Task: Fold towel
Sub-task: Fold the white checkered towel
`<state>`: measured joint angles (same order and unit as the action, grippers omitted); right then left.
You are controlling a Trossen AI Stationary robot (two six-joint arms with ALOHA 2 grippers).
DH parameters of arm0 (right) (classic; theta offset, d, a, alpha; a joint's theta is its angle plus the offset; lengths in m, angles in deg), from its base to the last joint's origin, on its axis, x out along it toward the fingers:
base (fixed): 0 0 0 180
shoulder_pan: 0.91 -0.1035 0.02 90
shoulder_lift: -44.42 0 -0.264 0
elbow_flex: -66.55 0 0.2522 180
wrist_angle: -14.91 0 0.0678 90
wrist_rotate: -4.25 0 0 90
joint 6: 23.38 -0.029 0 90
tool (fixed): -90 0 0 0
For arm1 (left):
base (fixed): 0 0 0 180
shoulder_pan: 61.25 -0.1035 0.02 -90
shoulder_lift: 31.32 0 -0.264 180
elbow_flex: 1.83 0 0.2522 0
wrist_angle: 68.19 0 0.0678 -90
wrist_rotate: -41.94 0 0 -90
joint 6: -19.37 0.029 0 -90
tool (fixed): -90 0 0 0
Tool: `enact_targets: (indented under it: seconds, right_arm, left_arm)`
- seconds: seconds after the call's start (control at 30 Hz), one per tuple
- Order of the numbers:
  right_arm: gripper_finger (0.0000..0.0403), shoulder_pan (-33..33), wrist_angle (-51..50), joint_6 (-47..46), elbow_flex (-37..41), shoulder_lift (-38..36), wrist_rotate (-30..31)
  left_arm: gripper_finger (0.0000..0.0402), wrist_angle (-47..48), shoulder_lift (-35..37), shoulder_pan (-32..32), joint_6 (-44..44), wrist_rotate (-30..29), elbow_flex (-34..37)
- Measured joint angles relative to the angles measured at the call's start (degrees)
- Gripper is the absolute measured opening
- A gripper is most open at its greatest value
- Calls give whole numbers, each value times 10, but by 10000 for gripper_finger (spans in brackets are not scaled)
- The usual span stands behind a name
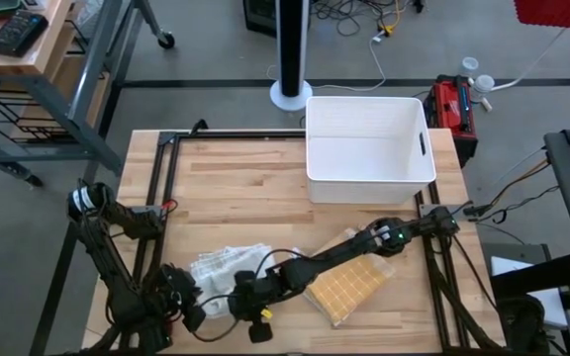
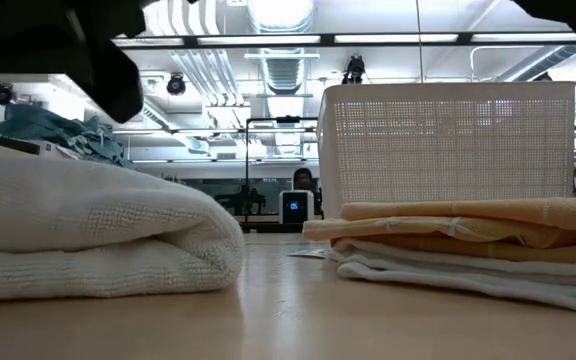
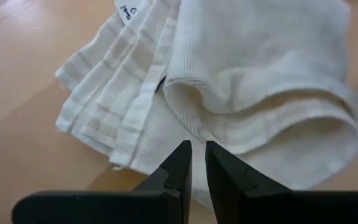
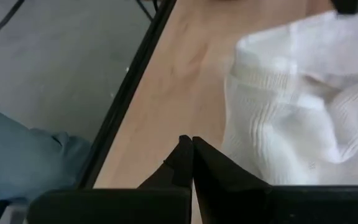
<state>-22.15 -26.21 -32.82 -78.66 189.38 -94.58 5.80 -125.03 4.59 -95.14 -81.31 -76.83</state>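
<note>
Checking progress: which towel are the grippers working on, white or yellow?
The white towel, loosely bunched between both grippers; the yellow towel lies flat under the right arm.

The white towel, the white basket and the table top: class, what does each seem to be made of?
White towel: soft woven cloth, probably cotton, matte; ribbed weave and striped hems show.
White basket: likely moulded plastic, smooth; the low view shows a fine perforated grid in its wall.
Table top: pale wood, apparently jointed strips; grain lines show, light sheen.

low view: dark arm (image 2: 58,45) blurred — cropped | white towel (image 2: 88,235) cut at left edge
</note>
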Motion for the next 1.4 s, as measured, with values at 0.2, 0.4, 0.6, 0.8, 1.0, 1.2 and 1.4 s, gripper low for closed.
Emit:
enact_targets:
  seconds: [0.2,0.4,0.6,0.8,1.0,1.2,1.4]
  right_arm:
    - [0,1,-2,-11,-4,-2,61]
    - [0,2,-48,-4,-4,-24,91]
    - [0,1,-69,-4,-3,-26,90]
    - [0,2,-69,-5,-1,-26,90]
    - [0,2,-68,-4,-1,-26,90]
    - [0,2,-67,-4,4,-26,90]
    - [0,1,-67,-4,13,-26,90]
  left_arm:
    - [38,12,0,-21,-21,-58,9]
    - [66,8,0,-51,25,-48,34]
    - [124,-16,0,-64,27,-49,51]
    - [158,-69,18,-55,47,-49,52]
    - [166,-78,47,-36,132,-51,63]
    - [163,-217,72,-37,174,-66,153]
    - [139,-441,74,-37,297,-130,241]
